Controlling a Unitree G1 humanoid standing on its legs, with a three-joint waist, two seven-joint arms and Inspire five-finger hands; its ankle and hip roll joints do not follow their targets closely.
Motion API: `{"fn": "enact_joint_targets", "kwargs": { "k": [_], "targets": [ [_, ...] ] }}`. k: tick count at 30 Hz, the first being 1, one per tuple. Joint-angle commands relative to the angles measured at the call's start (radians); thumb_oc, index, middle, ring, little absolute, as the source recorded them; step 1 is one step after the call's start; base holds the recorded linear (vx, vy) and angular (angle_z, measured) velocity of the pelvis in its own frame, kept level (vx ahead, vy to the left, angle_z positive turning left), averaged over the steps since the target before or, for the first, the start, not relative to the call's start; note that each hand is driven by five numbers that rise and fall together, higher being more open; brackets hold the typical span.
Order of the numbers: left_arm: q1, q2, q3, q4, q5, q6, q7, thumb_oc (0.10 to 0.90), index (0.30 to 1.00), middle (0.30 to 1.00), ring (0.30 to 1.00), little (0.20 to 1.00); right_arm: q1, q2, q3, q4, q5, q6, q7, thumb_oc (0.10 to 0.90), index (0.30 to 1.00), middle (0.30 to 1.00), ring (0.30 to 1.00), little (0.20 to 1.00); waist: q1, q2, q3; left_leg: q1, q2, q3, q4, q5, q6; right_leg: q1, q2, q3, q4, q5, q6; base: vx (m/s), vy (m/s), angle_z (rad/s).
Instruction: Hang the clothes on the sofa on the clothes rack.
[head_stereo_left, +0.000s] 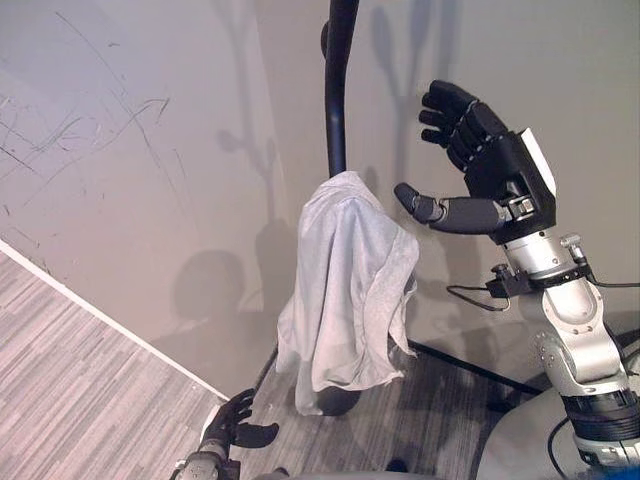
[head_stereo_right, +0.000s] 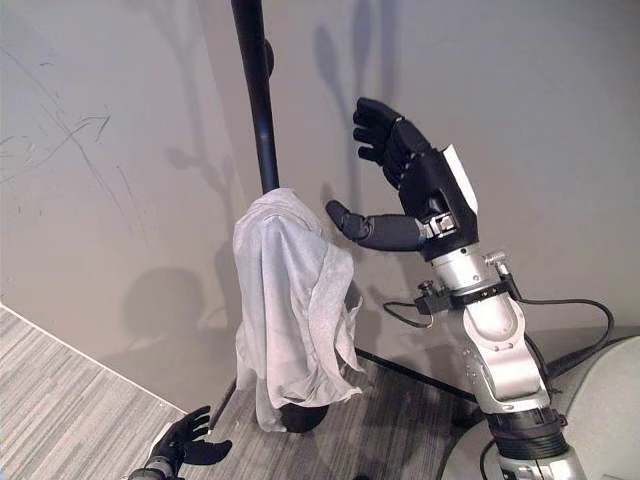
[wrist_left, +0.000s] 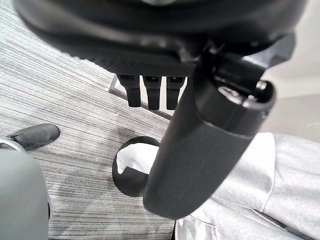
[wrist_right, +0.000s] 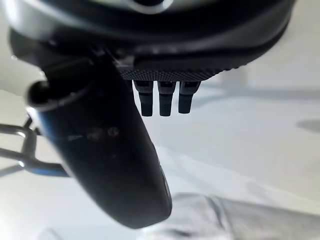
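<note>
The right hand (head_stereo_left: 480, 165) is raised beside the clothes rack (head_stereo_left: 338, 90), just off the rack's side nearest that arm and level with the top of the hung garment; its fingers (head_stereo_left: 447, 112) are loosely curved but spread away from the thumb (head_stereo_left: 425, 208), which juts toward the cloth, and it holds nothing. The forearm climbs steeply from below the hand, wrist bent so the palm faces the rack's pole. The white garment (head_stereo_left: 345, 285) is draped over the rack at about mid-height of the visible pole, its peak caught against the pole and its folds falling down toward the rack's dark round base (wrist_left: 131, 172), which the lower hem partly covers. The thumb tip sits near the upper shoulder of the cloth, apart from it as far as I can tell. The left hand (head_stereo_left: 238, 425) hangs low, but well above the floor (head_stereo_left: 90, 360), on the other side of the rack's base, fingers relaxed and empty. The garment looks light, thin and limp, so it should follow any tug and could slide off if pulled from one side; it seems to hang from a single point, with more cloth on the side toward the right hand. Were it to need settling, the bunched peak at the pole seems the place to pinch, not the loose hem.
</note>
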Motion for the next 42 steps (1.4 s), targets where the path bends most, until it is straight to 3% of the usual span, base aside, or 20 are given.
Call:
{"fn": "enact_joint_targets", "kwargs": {
  "k": [1,13,22,24,27,28,30,31,33,42],
  "targets": [
    [-0.065,0.066,0.007,-0.023,0.006,-0.072,0.003,0.800,0.900,0.900,0.900,0.900,-0.090,-0.035,-0.055,-0.119,0.003,-0.079,-0.008,0.800,0.900,0.900,0.900,0.900,0.001,-0.059,-0.014,0.024,0.026,0.034,0.003,-0.077,-0.036,0.094,-0.056,-0.033,0.009,-0.099,0.047,0.00,0.000,0.00],
    [-0.065,0.081,0.066,-0.112,-0.065,-0.090,0.010,0.800,0.900,0.900,0.900,0.900,0.028,-0.053,-0.119,-0.032,-0.176,-0.040,-0.048,0.800,0.900,0.900,0.900,0.900,0.001,-0.064,-0.016,0.023,0.028,0.024,0.003,-0.077,-0.037,0.101,-0.054,-0.043,0.009,-0.102,0.047,0.00,-0.001,0.01],
    [-0.058,0.072,0.064,-0.021,0.005,-0.073,0.004,0.800,0.900,0.900,0.900,0.900,0.220,0.005,-0.178,0.094,-0.297,0.017,-0.075,0.800,0.900,0.900,0.900,0.900,-0.013,-0.069,-0.009,0.017,0.026,0.021,0.003,-0.078,-0.035,0.096,-0.056,-0.044,0.009,-0.099,0.048,0.00,0.003,0.01],
    [-0.050,0.060,0.060,0.042,0.028,-0.062,-0.001,0.800,0.900,0.900,0.900,0.900,0.308,0.077,-0.139,0.242,-0.321,0.048,-0.080,0.800,0.900,0.900,0.900,0.900,-0.020,-0.070,-0.003,0.017,0.025,0.022,0.003,-0.079,-0.033,0.094,-0.057,-0.046,0.009,-0.099,0.048,0.00,0.000,0.00],
    [-0.051,0.058,0.057,0.076,0.034,-0.056,-0.002,0.800,0.900,0.900,0.900,0.900,0.341,0.119,-0.099,0.347,-0.318,0.064,-0.081,0.800,0.900,0.900,0.900,0.900,-0.022,-0.072,-0.002,0.016,0.025,0.022,0.003,-0.079,-0.032,0.093,-0.057,-0.048,0.009,-0.098,0.048,0.00,0.000,0.00],
    [-0.063,0.057,0.045,0.118,0.039,-0.049,-0.003,0.800,0.900,0.900,0.900,0.900,0.358,0.172,-0.017,0.511,-0.328,0.086,-0.083,0.800,0.900,0.900,0.900,0.900,-0.023,-0.074,0.001,0.019,0.025,0.024,0.003,-0.079,-0.033,0.094,-0.057,-0.045,0.009,-0.096,0.047,0.00,0.000,0.00],
    [-0.067,0.055,0.042,0.132,0.039,-0.048,-0.001,0.800,0.900,0.900,0.900,0.900,0.363,0.194,0.011,0.581,-0.325,0.095,-0.083,0.800,0.900,0.900,0.900,0.900,-0.024,-0.074,0.001,0.020,0.025,0.025,0.003,-0.080,-0.033,0.094,-0.058,-0.045,0.009,-0.095,0.046,0.00,0.000,0.00],
    [-0.083,0.051,0.031,0.174,0.021,-0.046,0.004,0.800,0.900,0.900,0.900,0.900,0.336,0.257,0.090,0.796,-0.322,0.105,-0.091,0.800,0.900,0.900,0.900,0.900,-0.023,-0.077,0.001,0.023,0.025,0.027,0.003,-0.080,-0.033,0.096,-0.059,-0.044,0.009,-0.094,0.046,0.00,0.000,0.00],
    [-0.097,0.049,0.023,0.209,0.012,-0.042,0.008,0.800,0.900,0.900,0.900,0.900,0.315,0.298,0.125,0.918,-0.311,0.112,-0.107,0.800,0.900,0.900,0.900,0.900,-0.021,-0.078,0.000,0.026,0.023,0.027,0.003,-0.080,-0.033,0.097,-0.059,-0.043,0.009,-0.092,0.045,0.00,0.000,0.00],
    [-0.142,0.025,-0.018,0.286,0.005,-0.043,0.030,0.800,0.900,0.900,0.900,0.900,0.267,0.415,0.159,1.273,-0.233,0.132,-0.129,0.800,0.900,0.900,0.900,0.900,-0.020,-0.073,-0.002,0.035,0.018,0.022,0.003,-0.083,-0.032,0.106,-0.063,-0.044,0.009,-0.091,0.044,0.00,0.002,0.00]
  ]
}}
